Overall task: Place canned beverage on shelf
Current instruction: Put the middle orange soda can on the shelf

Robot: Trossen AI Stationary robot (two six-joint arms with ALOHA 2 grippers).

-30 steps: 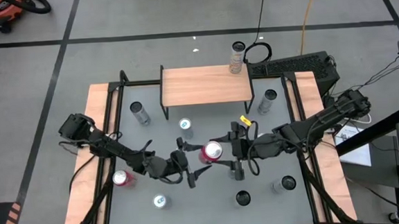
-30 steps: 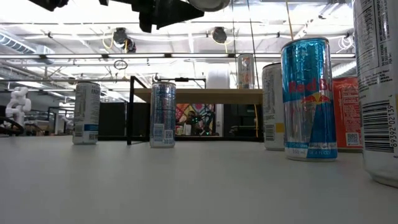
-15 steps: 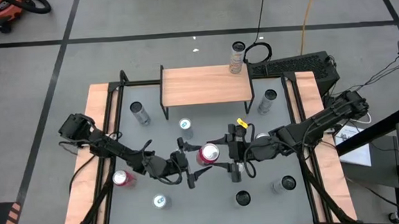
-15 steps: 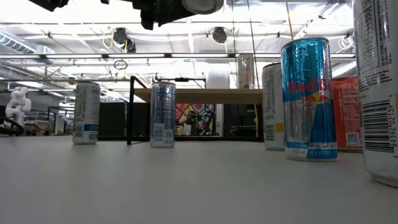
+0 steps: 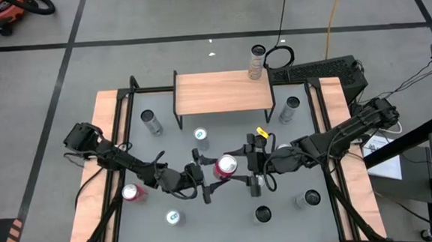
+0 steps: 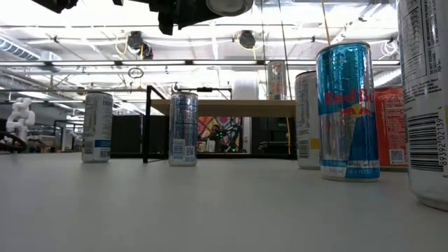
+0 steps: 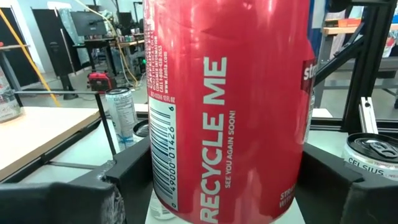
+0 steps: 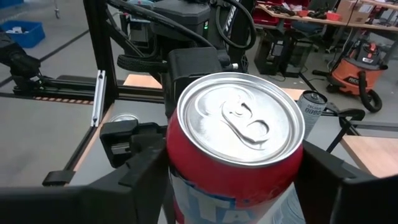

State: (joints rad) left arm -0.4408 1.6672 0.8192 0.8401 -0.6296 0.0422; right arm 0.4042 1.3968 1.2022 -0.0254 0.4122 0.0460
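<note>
A red can (image 5: 225, 165) hangs in the air over the middle of the table, upright, its silver top up. Both grippers are shut on it. My left gripper (image 5: 212, 177) comes from the table's left, level and lower down. My right gripper (image 5: 243, 167) comes from the right, higher up. In the low view only the can's underside (image 6: 227, 5) shows, at the top edge. The shelf (image 5: 222, 92) stands at the table's far side on thin black legs, with one can on its wooden top. My left gripper has the red can's lower wall (image 7: 163, 186) between its two fingers (image 7: 127, 186), one on either side. The fingers come level from the table's left. The can stands upright in the hold, clear of the table. My right gripper pinches the can's upper wall (image 8: 180, 177), just under the rim, between its two fingers (image 8: 146, 168). The fingers come from the table's right, tipped slightly down. The can stays upright with its pull tab (image 8: 245, 121) up.
Several other cans stand on the table: two at the far left (image 5: 151, 123) (image 5: 200, 138), one at the far right (image 5: 289, 110), a red one near left (image 5: 133, 192), more along the near edge (image 5: 262, 214). One can (image 5: 256, 62) stands on the shelf's right end.
My left gripper has closed on the red can. The can has stayed upright and clear of the table.
</note>
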